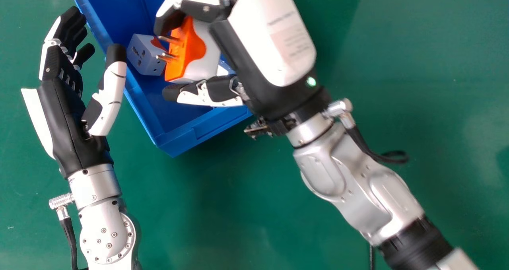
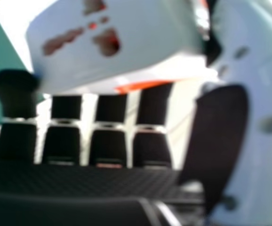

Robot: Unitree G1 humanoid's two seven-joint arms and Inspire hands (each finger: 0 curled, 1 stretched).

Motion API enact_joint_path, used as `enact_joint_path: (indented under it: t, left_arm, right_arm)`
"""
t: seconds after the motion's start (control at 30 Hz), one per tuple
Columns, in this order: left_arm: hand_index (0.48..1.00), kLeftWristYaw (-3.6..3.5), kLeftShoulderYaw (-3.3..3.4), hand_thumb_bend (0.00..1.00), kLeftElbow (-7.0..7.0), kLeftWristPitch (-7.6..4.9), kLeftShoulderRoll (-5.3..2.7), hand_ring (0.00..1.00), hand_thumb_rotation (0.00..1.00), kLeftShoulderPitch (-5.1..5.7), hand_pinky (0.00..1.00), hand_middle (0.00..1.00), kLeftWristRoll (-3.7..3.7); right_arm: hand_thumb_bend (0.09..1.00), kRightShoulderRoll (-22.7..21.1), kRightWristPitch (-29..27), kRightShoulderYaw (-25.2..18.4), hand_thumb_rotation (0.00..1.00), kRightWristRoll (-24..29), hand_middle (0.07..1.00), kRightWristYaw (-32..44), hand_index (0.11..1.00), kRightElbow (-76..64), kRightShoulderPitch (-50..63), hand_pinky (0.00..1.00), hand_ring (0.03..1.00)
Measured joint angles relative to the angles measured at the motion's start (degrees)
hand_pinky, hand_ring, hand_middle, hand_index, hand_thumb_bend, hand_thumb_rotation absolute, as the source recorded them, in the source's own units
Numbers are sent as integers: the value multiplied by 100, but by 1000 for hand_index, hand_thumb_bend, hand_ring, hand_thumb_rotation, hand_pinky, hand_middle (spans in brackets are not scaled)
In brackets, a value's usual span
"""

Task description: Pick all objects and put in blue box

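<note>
My right hand [image 1: 262,35] is over the blue box [image 1: 159,121] in the head view, its fingers and thumb curled round an orange and white plug adapter [image 1: 191,53] whose metal pins point left. A second white adapter [image 1: 145,55] with a bit of orange lies inside the box near its left wall. In the right hand view the held adapter [image 2: 112,42] rests against the fingers of my right hand [image 2: 108,143], with the thumb beside it. My left hand [image 1: 67,99] stands left of the box, relaxed and holding nothing.
Around the box spreads the green table [image 1: 222,206]. The box's left wall runs close beside my left thumb. A black cable loop [image 1: 391,157] hangs from my right wrist, and a thin cable crosses the table's far edge of view.
</note>
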Motion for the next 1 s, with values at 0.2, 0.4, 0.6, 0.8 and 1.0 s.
enact_joint_path:
  t: [0.2, 0.4, 0.6, 0.8, 1.0]
  left_arm:
    - [798, 87, 14, 602, 25, -21, 25, 840, 437, -23, 802, 833, 8]
    - [798, 113, 31, 601, 49, -29, 48, 840, 439, -47, 800, 833, 9]
    - [798, 148, 34, 598, 63, -46, 64, 839, 435, -52, 799, 833, 14]
    - [798, 163, 30, 598, 83, -54, 64, 837, 431, -72, 799, 833, 14]
    - [798, 174, 31, 595, 186, -92, 94, 837, 428, -152, 797, 833, 15]
  right_arm:
    - [497, 90, -44, 312, 0, -193, 520, -646, 490, 1962, -1037, 333, 456]
    - [497, 324, -16, 679, 0, -330, 527, -1165, 494, 3450, -1765, 327, 454]
    - [497, 439, 40, 964, 0, -331, 525, -1462, 502, 4117, -2120, 321, 454]
    - [497, 464, 106, 1181, 0, -334, 524, -1661, 505, 4327, -2249, 319, 454]
    - [498, 494, 104, 1337, 0, -337, 501, -1791, 509, 4401, -2310, 322, 450]
